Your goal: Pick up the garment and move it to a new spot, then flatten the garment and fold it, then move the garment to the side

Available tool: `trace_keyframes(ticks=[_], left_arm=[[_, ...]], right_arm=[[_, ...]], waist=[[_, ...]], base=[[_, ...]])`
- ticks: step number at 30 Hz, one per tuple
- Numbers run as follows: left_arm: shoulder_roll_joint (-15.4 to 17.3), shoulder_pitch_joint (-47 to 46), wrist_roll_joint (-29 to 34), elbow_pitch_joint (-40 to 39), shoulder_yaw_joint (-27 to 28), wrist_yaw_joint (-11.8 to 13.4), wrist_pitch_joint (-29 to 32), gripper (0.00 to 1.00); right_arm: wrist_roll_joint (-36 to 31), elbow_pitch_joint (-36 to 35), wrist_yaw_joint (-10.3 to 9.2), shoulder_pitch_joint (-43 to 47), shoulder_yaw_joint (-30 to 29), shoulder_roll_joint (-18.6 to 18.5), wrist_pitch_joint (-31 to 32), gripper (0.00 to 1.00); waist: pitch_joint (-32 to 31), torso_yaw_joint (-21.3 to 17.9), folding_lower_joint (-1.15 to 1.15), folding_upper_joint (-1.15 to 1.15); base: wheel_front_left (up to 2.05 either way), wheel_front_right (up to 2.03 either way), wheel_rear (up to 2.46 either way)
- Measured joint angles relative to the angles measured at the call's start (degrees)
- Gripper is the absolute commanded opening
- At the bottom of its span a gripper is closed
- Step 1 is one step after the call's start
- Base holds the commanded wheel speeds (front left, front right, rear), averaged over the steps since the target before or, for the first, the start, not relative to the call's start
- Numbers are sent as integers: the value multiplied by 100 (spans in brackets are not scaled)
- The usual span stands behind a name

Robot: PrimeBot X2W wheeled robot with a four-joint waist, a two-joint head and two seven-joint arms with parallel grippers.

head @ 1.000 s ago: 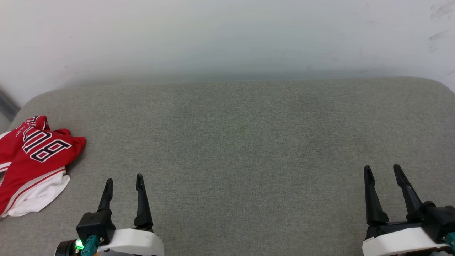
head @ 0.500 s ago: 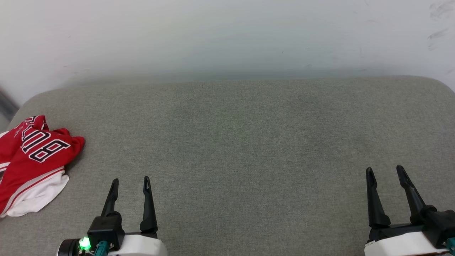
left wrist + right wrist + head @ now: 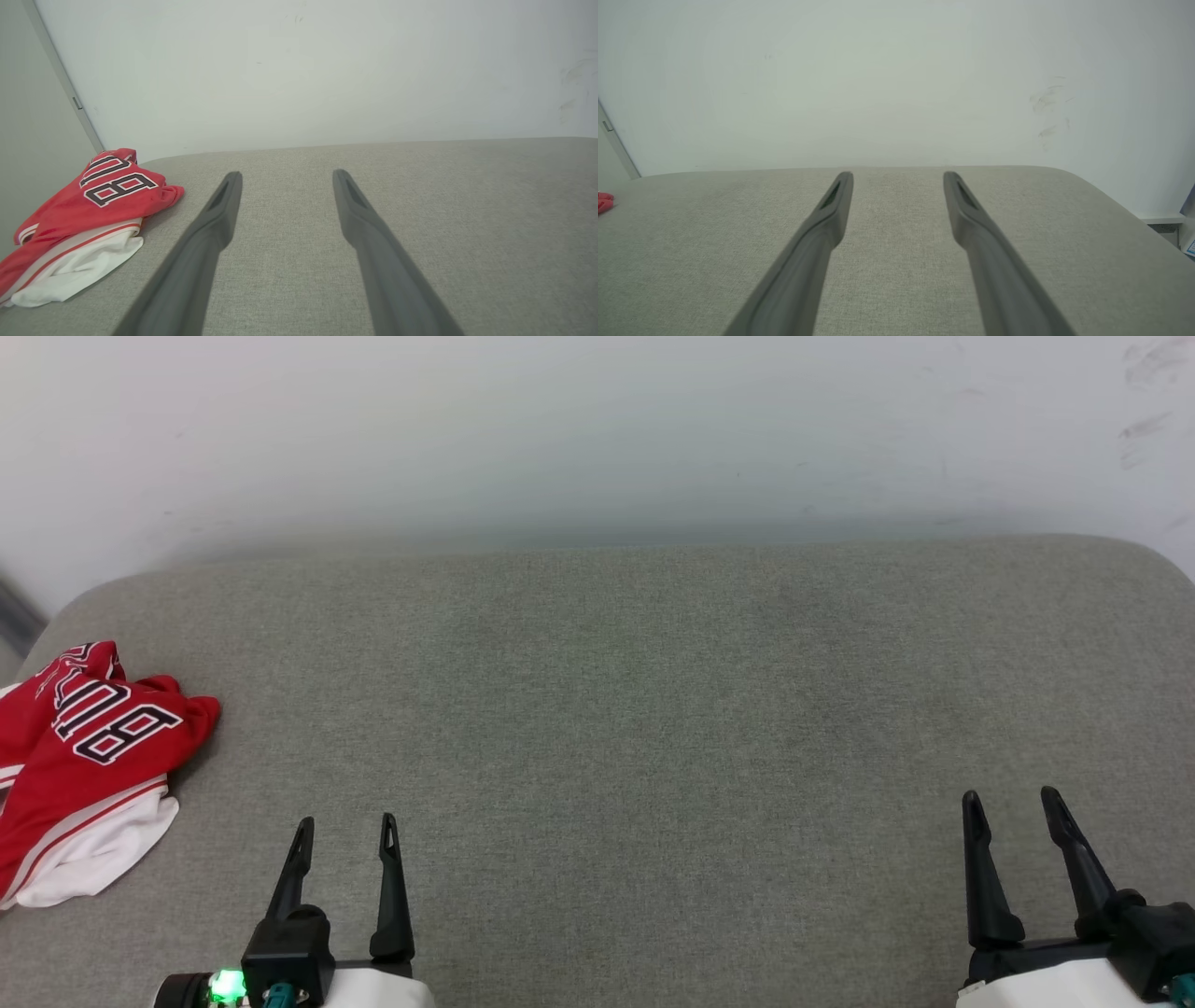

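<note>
The garment point(image 3: 84, 765) lies crumpled at the far left of the grey cushioned surface point(image 3: 635, 709): red cloth with black white-outlined lettering on top and a white sleeve with red striped trim below. The left wrist view shows the garment point(image 3: 88, 219) at its left side. A small red bit of the garment point(image 3: 603, 203) peeks in at the left edge of the right wrist view. My left gripper point(image 3: 346, 825) stands open at the lower left, to the right of the garment and apart from it. At the lower right my right gripper point(image 3: 1011, 795) is open, nothing between its fingers.
A pale wall point(image 3: 597, 429) rises behind the surface. The surface's rounded far corners point(image 3: 1148, 555) curve off at both sides. A grey strip point(image 3: 65, 79) runs down the wall at the left. Beyond the right corner a ledge point(image 3: 1164, 219) shows.
Both grippers have drawn back toward the bottom edge of the head view; the left one also shifted slightly right. The garment lies as before.
</note>
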Motion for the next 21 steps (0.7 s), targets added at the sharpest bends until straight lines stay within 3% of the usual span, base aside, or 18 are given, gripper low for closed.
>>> trace_keyframes(ticks=[14,21], left_arm=[[-64,10,8,102,120,-114,-8,100],[-75,-38,3,129,163,-142,-8,100]], right_arm=[[209,105,0,23,32,0,0,100],[200,64,0,42,23,0,0,100]], waist=[[12,40,0,0],[46,280,0,0]], base=[[0,0,0],[0,0,0]])
